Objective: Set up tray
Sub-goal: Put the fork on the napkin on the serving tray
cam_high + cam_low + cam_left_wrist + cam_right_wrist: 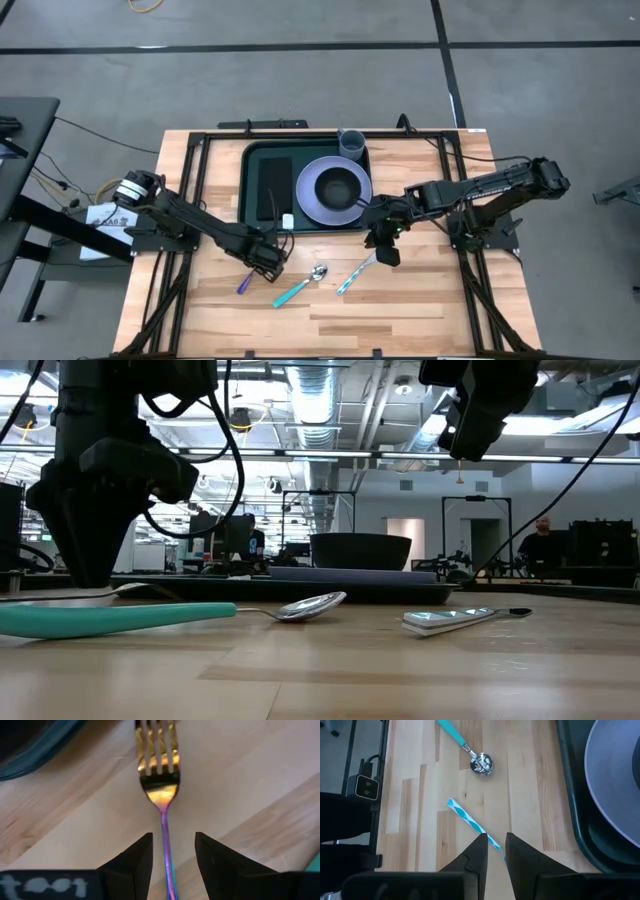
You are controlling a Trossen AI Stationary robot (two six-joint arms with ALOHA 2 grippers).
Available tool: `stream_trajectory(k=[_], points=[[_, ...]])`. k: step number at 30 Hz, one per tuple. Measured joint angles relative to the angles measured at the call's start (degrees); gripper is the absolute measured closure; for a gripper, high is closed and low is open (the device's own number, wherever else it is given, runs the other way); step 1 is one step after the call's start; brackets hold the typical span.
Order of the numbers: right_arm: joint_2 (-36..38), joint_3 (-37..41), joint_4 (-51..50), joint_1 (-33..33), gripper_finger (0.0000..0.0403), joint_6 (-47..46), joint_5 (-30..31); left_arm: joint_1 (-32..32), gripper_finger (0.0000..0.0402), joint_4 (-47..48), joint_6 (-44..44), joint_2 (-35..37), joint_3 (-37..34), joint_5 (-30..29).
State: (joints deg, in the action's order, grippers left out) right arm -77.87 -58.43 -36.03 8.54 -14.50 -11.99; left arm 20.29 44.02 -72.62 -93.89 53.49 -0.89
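— How far along?
— The dark green rimmed plastic tray (255, 160) at twelve o'clock holds plate, bowl, cup. My left gripper (170, 854) is spread around the iridescent metal fork (159, 775); right gripper (493, 851) open. Cutlery remains.

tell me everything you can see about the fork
The fork is metal with an iridescent finish: gold tines and neck, a thin purple-blue handle. It lies flat on the wooden table, just off the dark green tray. The left gripper is over it, open fingers straddling the handle without clamping it. In the high view only the purple handle end shows.
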Motion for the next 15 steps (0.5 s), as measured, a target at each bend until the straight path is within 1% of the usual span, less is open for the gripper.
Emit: stream_trajectory(k=[15], points=[[0.0,0.0,-0.2,0.0,0.0343,0.0,0.0,0.0,0.0269,0.0,-1.8,0.0,-0.4,-0.8]])
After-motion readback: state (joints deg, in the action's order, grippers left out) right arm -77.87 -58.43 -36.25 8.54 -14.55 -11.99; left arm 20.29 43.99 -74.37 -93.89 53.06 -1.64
